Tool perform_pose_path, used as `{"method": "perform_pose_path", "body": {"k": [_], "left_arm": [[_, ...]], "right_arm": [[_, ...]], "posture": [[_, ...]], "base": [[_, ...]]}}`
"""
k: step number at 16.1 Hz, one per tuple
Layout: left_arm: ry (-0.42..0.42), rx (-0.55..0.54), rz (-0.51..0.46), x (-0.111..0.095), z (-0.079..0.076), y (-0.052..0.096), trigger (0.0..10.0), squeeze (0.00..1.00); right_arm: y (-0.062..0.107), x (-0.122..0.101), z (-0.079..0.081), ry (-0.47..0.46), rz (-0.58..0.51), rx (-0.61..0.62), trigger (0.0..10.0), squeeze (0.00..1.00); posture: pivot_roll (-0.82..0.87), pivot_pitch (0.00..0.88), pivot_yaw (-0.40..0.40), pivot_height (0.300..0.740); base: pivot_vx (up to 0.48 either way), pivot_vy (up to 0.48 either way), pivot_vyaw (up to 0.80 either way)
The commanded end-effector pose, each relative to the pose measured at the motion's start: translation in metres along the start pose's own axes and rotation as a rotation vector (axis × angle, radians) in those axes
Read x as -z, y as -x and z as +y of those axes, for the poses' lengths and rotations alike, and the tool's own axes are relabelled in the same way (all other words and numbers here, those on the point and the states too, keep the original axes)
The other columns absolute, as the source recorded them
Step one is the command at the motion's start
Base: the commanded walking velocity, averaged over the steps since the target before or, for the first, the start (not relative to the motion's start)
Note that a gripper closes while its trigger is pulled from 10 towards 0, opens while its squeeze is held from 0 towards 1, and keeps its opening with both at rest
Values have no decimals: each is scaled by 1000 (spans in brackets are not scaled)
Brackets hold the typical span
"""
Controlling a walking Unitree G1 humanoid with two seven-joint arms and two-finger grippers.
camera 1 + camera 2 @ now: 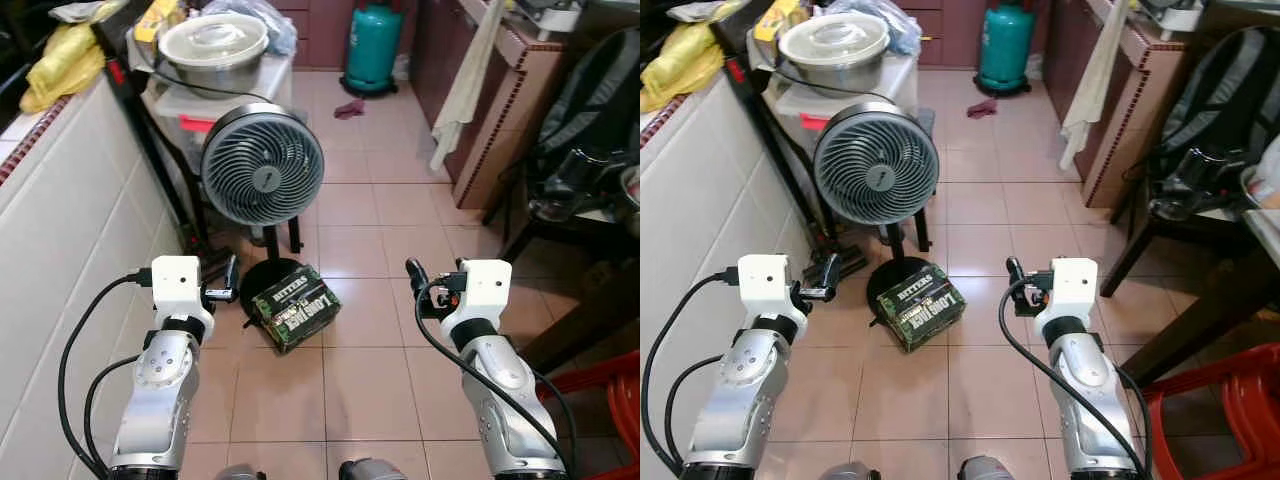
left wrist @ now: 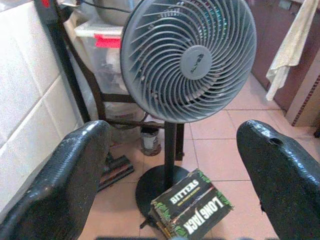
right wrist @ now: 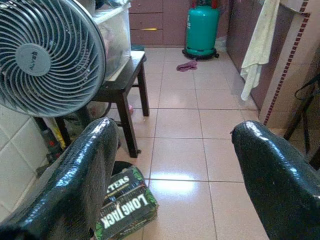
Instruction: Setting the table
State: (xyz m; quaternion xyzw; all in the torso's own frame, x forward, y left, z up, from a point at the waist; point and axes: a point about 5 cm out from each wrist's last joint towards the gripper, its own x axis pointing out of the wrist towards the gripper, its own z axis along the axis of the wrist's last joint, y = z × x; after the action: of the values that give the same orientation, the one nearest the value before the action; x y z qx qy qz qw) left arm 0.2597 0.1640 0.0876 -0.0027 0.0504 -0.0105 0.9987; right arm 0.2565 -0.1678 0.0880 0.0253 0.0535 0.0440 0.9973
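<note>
Left eye view had both arms raised over tiled floor. Left end effector (image 1: 228,290) and right end effector (image 1: 412,272) gaped wide, empty. Pedestal fan (image 1: 262,163) at 12, Long Jack box (image 1: 295,307) below it. No tableware visible; probably transit step, locate the desk next.

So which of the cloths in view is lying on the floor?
The small pink cloth, crumpled on the tiles beside the green gas cylinder. The cream towel hangs from the counter edge, and the yellow cloth sits atop the tiled ledge.
</note>
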Motion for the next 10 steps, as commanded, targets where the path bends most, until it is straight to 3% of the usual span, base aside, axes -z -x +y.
{"method": "perform_pose_path", "body": {"k": [1,10], "left_arm": [[4,16,14,2,-3,-1,10000,0],[-2,36,-4,1,-7,-2,10000,0]], "right_arm": [[-3,-3,0,-8,-3,0,10000,0],[-4,-4,2,-12,-13,-15,10000,0]], "posture": [[-27,16,25,740],[-30,18,25,740]], "base": [[0,0,-788],[0,0,-748]]}}
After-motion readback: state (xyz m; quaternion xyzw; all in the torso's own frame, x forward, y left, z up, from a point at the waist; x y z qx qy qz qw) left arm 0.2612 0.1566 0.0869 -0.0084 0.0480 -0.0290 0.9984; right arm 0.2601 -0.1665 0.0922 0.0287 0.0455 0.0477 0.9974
